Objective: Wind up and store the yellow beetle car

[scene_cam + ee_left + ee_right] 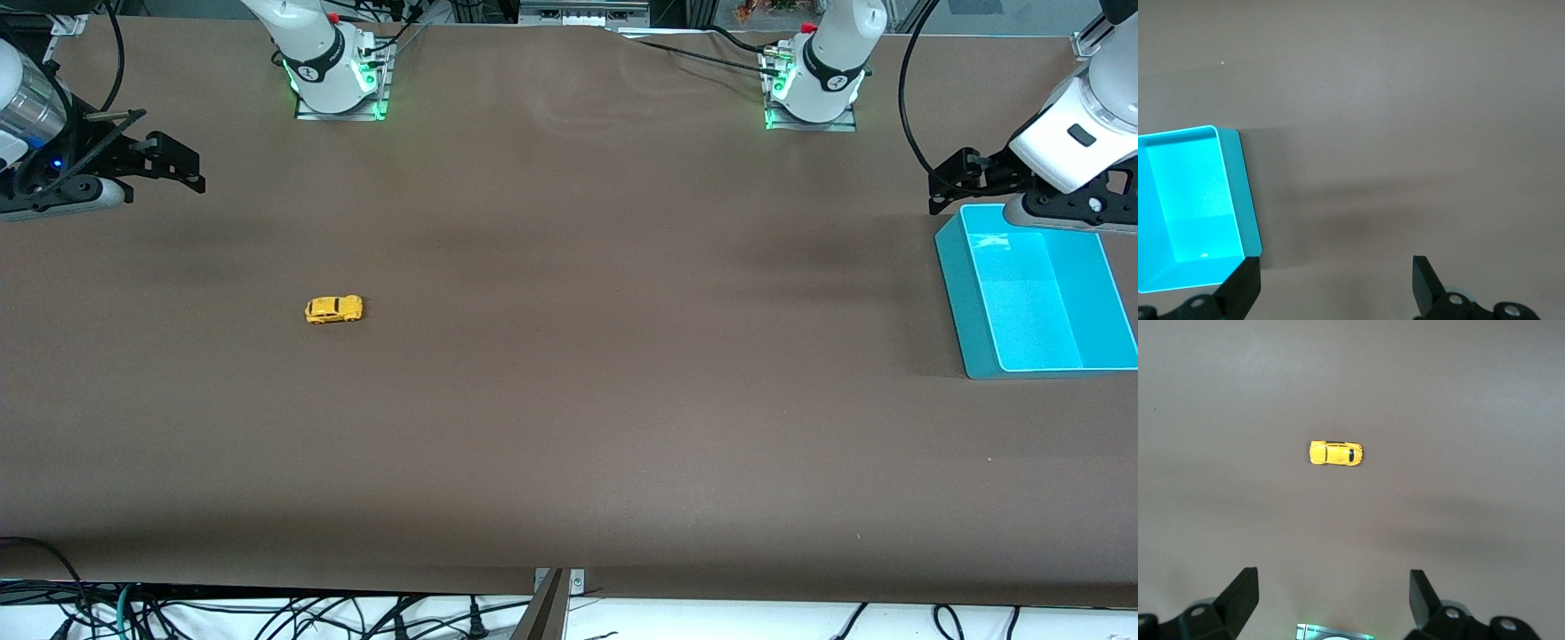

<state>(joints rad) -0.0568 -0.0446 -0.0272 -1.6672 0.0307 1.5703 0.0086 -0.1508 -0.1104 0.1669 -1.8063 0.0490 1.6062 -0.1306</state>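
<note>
The right gripper hangs wide open, empty, over the table near the yellow beetle car. It should straddle the car's sides. The left gripper waits open by the blue bin.

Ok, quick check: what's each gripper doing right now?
Left gripper: open, holding nothing, up over the table beside the teal bin.
Right gripper: open, holding nothing; the yellow beetle car sits untouched on the table.
</note>
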